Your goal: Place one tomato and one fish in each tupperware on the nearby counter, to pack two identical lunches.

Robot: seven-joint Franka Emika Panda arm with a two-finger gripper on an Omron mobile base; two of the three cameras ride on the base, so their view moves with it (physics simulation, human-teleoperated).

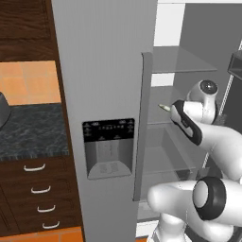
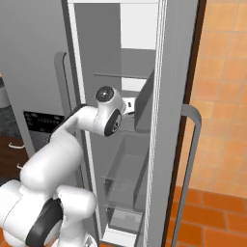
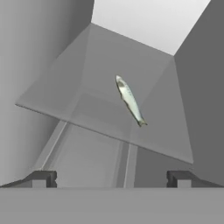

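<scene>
Fish (image 3: 129, 100) lies flat on a glass fridge shelf (image 3: 52, 98), ahead of the jaws and roughly centred between them, slightly toward the right-hand tip, long axis running diagonally away; nothing else sits on that shelf. Gripper (image 3: 111, 178) is spread wide, empty, tips well short of the fish, no contact. In the left base view a sliver of the fish (image 1: 164, 107) pokes out just past the wrist, inside the open fridge compartment. Outward from there: clear drawer (image 2: 126, 166) sits below the jaws, closed freezer door (image 1: 106, 94) with its ice dispenser panel (image 1: 108, 148) is off to the left of the arm, and the counter (image 1: 30, 130) over the handled drawers lies beyond that, well apart from the hand. Progress judgement: early stage, arm is reaching for a fish, nothing is held, no tomato is visible, and the tupperware cannot be checked from these views, so packing status is unknown; at minimum this fish must be grasped, carried out and dropped in a tray. Writing: dispenser panel has small white icons, too small to read; no brand marks are legible.
</scene>
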